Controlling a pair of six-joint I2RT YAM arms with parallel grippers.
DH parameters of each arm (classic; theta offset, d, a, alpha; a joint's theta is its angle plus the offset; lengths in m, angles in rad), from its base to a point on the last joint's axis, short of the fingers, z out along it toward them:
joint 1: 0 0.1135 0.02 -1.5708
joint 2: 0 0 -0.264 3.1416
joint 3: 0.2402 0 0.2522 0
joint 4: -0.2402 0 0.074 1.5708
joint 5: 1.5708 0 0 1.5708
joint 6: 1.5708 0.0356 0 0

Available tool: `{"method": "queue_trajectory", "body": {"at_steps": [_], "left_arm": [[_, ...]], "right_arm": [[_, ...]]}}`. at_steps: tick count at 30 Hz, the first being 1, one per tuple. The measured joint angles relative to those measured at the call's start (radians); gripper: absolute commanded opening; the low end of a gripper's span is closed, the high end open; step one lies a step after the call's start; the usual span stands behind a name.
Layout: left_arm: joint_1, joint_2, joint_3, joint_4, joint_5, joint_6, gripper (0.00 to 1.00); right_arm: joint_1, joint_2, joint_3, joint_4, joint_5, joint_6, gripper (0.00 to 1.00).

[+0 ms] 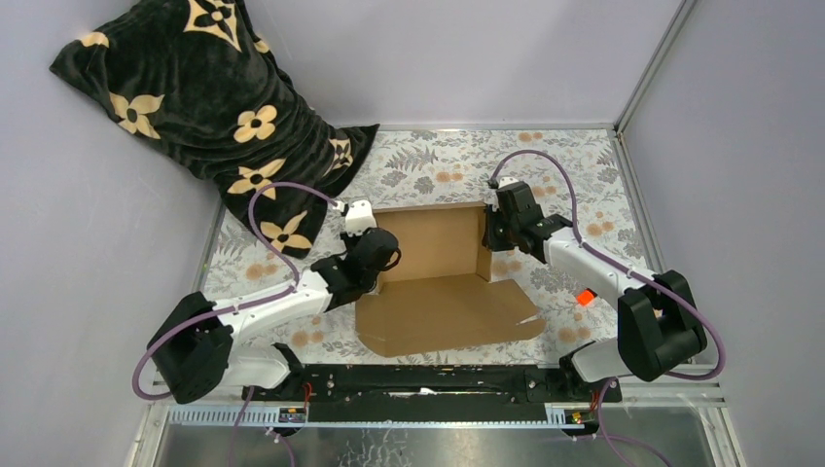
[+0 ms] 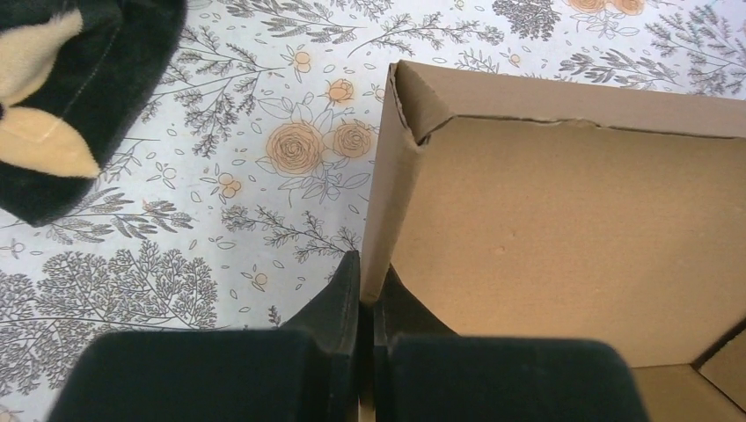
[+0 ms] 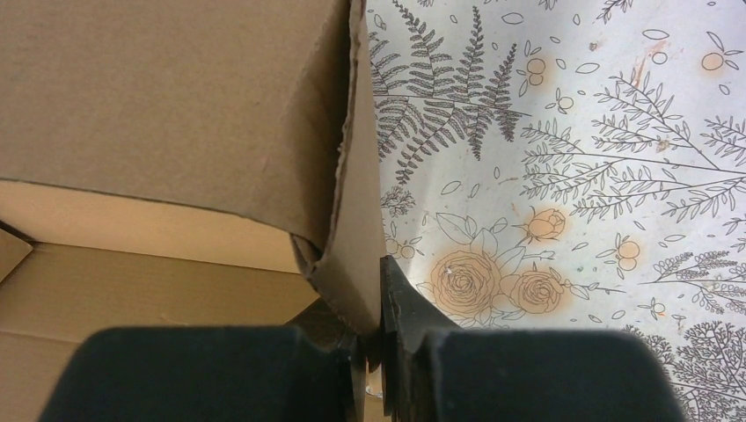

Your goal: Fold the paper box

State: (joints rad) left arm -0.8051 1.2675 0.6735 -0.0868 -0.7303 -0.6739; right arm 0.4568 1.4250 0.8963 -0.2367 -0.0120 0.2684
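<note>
at the middle of the tabletop, between the two arms, lies the paper box; its far half stands up as a shallow tray with raised sides, and its near half, a broad flat panel, lies spread toward the arm bases; the left tool is pinched shut on the top edge of the box's left side, one finger outside and one inside; the right tool is closed the same way on the right side, with cardboard between its fingers.

the step in hand looks to be squaring the two sides before the flat panel comes over; to do it well, both tools should lean their sides inward evenly, so the sheet does not skew or slide; the pinch should stay light, since corrugated card dents easily; the far-left corner shows a small gap where the side meets the back, so that crease wants pressing home first.

the tabletop wears a printed cover of grey leaves and peach roses, flat and probably a little slippery; plain grey panels close the space on three sides; a black blanket with cream flowers is heaped in the far-left corner, its edge near the box; a small orange marker shows beside the right arm; a black rail runs along the near edge.
</note>
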Motion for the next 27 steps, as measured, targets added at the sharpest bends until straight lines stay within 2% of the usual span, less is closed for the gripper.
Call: {"method": "queue_trajectory", "body": {"at_steps": [10,27], "left_arm": [[-0.047,0.070,0.097,-0.085,-0.097,0.008,0.00],[-0.063,0.074,0.149,-0.100,-0.132,0.076,0.00]], "right_arm": [[-0.003,-0.057,0.004,-0.044,0.035,-0.023,0.00],[-0.013,-0.118,0.004,-0.070,0.052,-0.047,0.00]]}}
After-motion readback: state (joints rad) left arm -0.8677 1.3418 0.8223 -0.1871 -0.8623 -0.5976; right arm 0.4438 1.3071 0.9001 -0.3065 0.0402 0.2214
